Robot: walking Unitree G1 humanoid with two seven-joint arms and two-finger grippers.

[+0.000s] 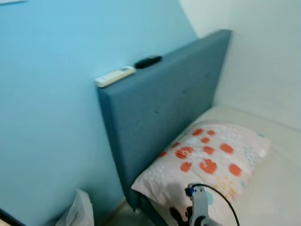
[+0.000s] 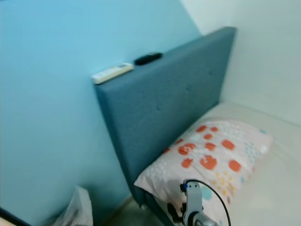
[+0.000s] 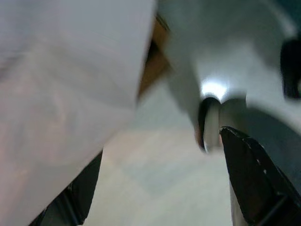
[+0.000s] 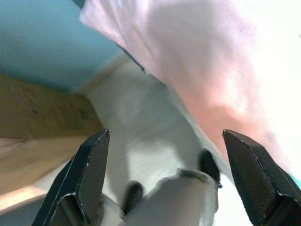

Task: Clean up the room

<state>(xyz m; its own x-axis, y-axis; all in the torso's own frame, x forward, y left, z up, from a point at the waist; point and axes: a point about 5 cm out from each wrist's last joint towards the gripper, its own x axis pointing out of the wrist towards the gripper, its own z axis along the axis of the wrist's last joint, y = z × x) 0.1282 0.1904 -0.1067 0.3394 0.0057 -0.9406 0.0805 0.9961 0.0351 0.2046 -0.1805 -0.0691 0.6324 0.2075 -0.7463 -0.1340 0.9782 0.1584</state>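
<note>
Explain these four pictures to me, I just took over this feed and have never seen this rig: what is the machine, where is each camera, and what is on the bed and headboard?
This is a walking humanoid with two arms, each ending in two long black fingers. The two wide pictures come from its head camera, looking down at a bed. A flowered pillow with orange blotches lies on the mattress against a blue headboard. On the headboard's top edge sit a white remote and a black remote. A white bag stands by the blue wall.

The other two pictures come from wrist cameras. The right gripper is open, holding nothing, over the floor beside the pillow. The left gripper is open too; its picture is blurred, with something pale close by.
</note>
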